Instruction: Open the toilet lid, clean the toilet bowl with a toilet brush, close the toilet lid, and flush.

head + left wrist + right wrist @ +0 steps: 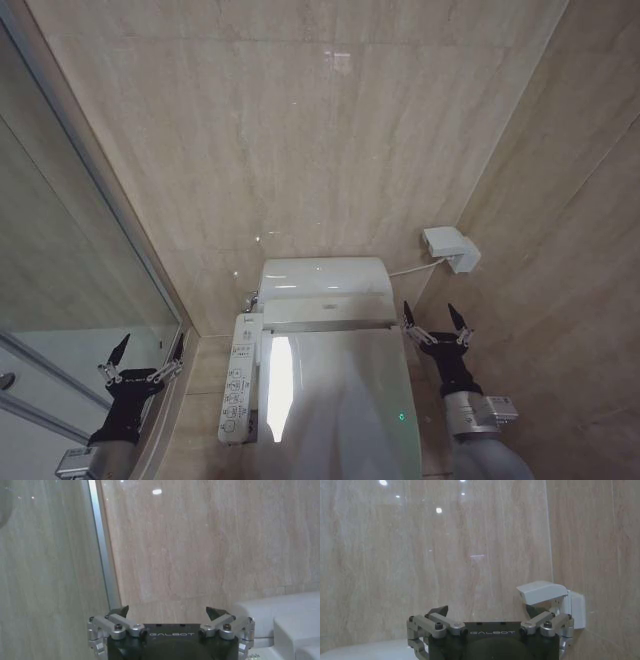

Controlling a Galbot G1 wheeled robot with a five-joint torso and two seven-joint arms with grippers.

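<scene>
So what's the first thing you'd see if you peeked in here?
The big shiny white toilet lid, shut, low in the middle of the head view, with the button-covered control panel along its left side. An open gripper waits on each side of it: the left gripper by the glass shower screen, the right gripper below a small white box on the wall.

The toilet lid is cut off by the frame's lower edge, hiding the bowl beneath
</scene>
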